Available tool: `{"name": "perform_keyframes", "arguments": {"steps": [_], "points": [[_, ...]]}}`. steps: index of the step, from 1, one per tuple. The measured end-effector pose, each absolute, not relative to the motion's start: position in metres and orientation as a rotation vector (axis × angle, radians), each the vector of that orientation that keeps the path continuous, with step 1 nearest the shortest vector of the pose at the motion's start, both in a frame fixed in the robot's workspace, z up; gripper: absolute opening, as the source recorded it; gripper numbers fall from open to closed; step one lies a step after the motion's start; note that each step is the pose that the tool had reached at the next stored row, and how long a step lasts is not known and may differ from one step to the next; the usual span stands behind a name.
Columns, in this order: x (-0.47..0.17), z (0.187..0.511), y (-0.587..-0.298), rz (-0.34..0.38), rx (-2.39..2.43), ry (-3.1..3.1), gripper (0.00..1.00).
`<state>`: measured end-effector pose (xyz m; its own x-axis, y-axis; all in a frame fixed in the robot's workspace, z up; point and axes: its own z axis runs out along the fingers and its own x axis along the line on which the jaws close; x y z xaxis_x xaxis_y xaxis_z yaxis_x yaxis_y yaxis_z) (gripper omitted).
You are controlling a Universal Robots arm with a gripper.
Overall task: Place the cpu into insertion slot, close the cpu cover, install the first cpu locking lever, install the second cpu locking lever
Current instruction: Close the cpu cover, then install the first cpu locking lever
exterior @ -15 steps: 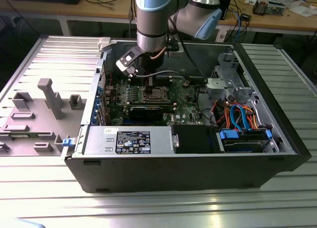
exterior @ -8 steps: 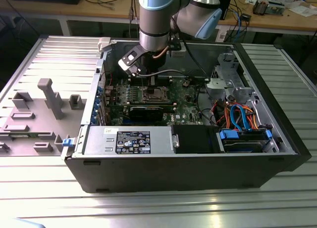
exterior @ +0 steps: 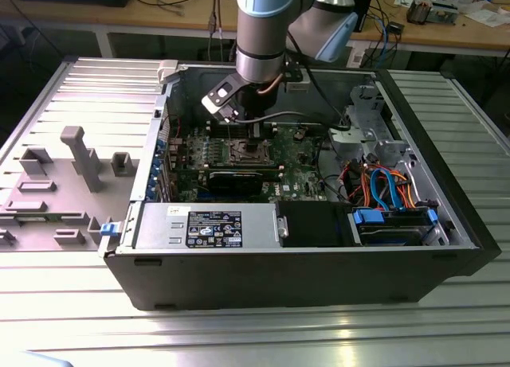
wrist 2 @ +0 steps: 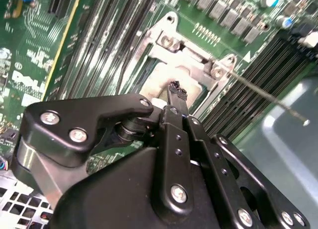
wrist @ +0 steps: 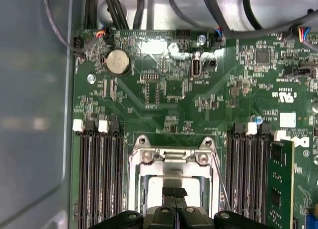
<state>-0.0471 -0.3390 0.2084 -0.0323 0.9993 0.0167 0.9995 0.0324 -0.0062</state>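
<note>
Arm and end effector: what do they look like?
The arm is a silvery-grey tube with pale blue joint caps and a cable looping at its wrist. The end effector is matte black, built of linked bars with silver screws and ribbed fingertips.

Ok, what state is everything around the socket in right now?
gripper: jaws shut, tips at the cpu's top.
cpu: seated, pale top showing through the cover's cut-out.
cpu cover: down over the cpu.
locking lever: unlatched, sticking up free.
computer case: side open.
</note>
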Motion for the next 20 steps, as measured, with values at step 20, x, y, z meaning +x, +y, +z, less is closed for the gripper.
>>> {"name": "perform_keyframes", "arguments": {"steps": [20], "points": [[-0.0459, 0.2139, -0.3390, -0.010, -2.174, -2.245, 0.11]]}}
